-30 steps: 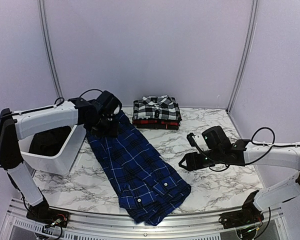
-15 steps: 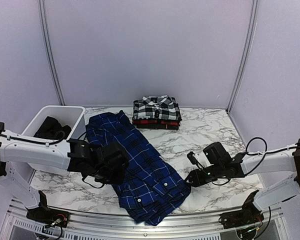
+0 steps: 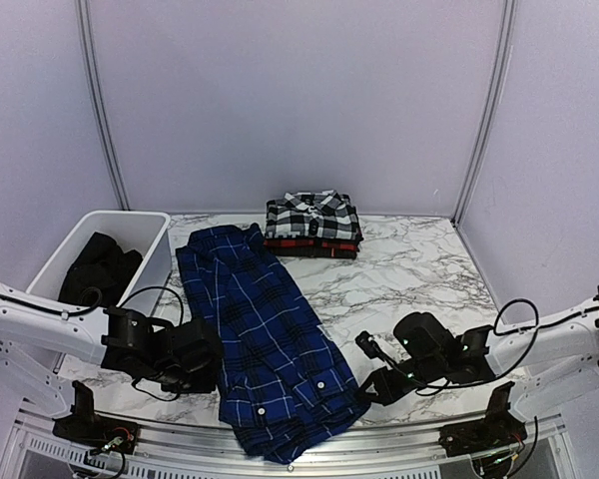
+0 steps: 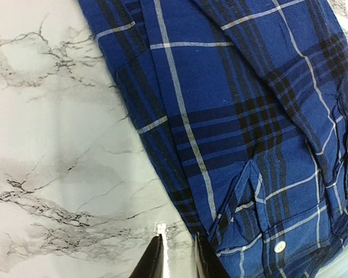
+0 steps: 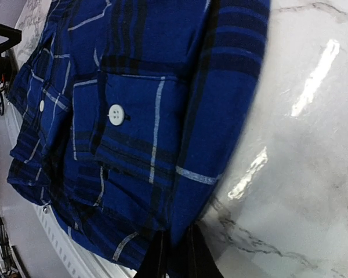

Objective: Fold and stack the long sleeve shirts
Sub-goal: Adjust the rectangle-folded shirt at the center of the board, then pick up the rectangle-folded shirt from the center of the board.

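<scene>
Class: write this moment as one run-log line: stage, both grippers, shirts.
stage: grasping for fold | left gripper: nearly shut at blue shirt edge, grip unclear | right gripper: shut on opposite edge | folded stack: behind, untouched

I'm looking down on the bench [image 3: 419,259]. The spread shirt [image 3: 265,329] is lying down the ctr, running from back L to the front edge. Behind it, the folded stack [image 3: 312,225] is sitting at the back, just R of the shirt's far end. At far L the tub [image 3: 155,261] is standing beside the shirt, w/ a bundle of cloth [image 3: 100,271] lying in it. I'm seeing the L claw [image 3: 208,367] sitting at the shirt's near L edge and the R claw [image 3: 367,384] at its near R edge.
</scene>
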Motion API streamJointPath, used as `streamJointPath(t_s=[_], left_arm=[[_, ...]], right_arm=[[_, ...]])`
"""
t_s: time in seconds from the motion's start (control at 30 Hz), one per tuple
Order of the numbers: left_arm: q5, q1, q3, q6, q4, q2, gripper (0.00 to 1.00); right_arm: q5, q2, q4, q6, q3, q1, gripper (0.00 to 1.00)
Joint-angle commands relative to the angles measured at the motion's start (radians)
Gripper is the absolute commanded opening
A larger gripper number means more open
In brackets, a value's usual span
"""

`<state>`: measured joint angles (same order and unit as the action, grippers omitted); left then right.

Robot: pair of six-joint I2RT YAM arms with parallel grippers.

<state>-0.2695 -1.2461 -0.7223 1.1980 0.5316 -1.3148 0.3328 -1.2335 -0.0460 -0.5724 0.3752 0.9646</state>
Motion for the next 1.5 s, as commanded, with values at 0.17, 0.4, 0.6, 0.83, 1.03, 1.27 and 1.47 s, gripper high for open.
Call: streamJointPath(t_s=[0.17,0.4,0.6,0.83,1.03,1.27,1.47], left_arm=[[0.052,-0.041,-0.046,0.007,-0.036,-0.096,0.14],[0.071,-0.091,-0.156,-0.012,-0.062,-0.231,0.12],[0.112,-0.101,-0.169,-0.013,-0.158,-0.277,0.13],[0.097,-0.108,-0.156,-0.004,-0.192,-0.195,0.21],[0.073,-0.127,0.000,0.126,-0.190,0.029,0.23],[0.072,-0.195,0.163,0.322,-0.191,0.145,0.31],[0.036,-0.221,0.224,0.431,-0.227,0.143,0.28]], right_arm=[[-0.117,0.162,-0.188,-0.012,0.051,-0.021,0.34],[-0.057,0.121,-0.156,0.043,0.075,-0.123,0.40],[-0.001,0.064,-0.094,0.065,0.080,-0.136,0.50],[0.055,0.017,-0.055,0.109,0.098,-0.136,0.63],[0.098,-0.003,-0.057,0.138,0.098,-0.136,0.64],[0.119,-0.029,-0.043,0.145,0.092,-0.143,0.64],[0.143,-0.057,-0.026,0.148,0.100,-0.155,0.64]])
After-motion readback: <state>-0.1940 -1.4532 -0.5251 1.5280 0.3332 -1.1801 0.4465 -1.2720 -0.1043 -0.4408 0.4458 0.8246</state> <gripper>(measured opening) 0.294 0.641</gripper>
